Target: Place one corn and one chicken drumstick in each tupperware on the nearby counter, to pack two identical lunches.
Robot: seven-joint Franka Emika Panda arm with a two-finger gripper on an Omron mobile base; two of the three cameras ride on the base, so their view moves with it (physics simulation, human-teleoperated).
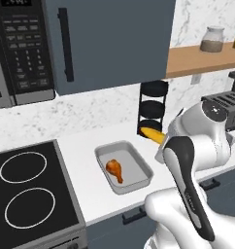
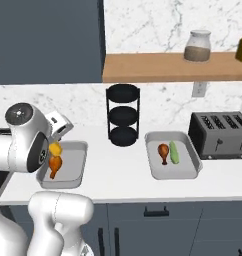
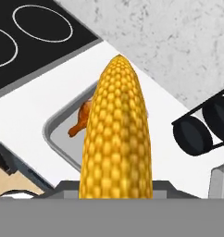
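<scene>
Yellow corn cob [image 3: 116,139] gripped in the hand [image 3: 116,192].
Below it: left tupperware [image 1: 139,158] holding one chicken drumstick [image 1: 114,170].

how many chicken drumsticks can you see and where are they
2. One orange-brown chicken drumstick lies in the right light-grey rectangular tray beside the green husked corn; the other drumstick lies alone in the left grey tray by the black stovetop.

white counter [image 2: 123,172] carries two grey tupperware trays [image 2: 63,172] [image 2: 173,167], black three-tier rack [image 2: 123,115], toaster [image 2: 220,134].
</scene>
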